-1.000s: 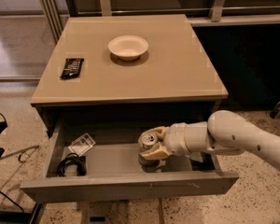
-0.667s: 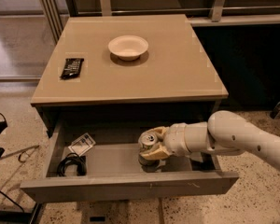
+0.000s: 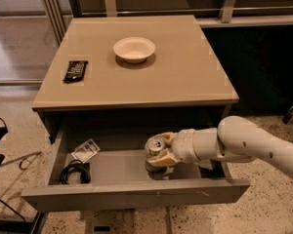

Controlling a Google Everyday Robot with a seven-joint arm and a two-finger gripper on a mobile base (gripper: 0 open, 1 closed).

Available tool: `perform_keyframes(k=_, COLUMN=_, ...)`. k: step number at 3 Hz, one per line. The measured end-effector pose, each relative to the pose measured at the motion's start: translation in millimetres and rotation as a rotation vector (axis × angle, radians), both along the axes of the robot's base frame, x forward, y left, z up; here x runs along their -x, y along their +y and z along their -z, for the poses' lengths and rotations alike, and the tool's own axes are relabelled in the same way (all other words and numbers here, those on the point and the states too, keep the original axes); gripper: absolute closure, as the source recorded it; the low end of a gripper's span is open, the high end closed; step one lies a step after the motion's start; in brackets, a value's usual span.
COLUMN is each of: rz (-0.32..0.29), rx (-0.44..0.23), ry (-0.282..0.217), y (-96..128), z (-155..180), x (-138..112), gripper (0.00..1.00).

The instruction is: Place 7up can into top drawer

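gripper [image 3: 162,153] releases 7up can [image 3: 154,146] inside top drawer [image 3: 136,194]

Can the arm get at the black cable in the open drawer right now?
Probably, once freed: the end effector, inside the top drawer, is opening around the 7up can; bare drawer floor lies between it and the black cable.

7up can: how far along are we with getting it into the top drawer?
Done: the top drawer stands open and the 7up can is upright inside it. In hand: the pincer is opening around the can, reaching in from the right. Left: finish letting go and withdraw. The can touches the drawer floor.
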State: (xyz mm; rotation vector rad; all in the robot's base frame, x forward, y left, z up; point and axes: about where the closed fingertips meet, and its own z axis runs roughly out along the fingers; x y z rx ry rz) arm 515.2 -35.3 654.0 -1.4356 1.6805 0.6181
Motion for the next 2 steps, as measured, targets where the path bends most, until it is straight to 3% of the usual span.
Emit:
perform_keyframes(k=1, rz=0.0, rx=0.0, ry=0.0, y=0.1, z=0.0, x=0.0, gripper=0.09)
perform_keyframes(k=2, rz=0.0, rx=0.0, ry=0.0, y=0.1, z=0.0, x=0.0, gripper=0.0)
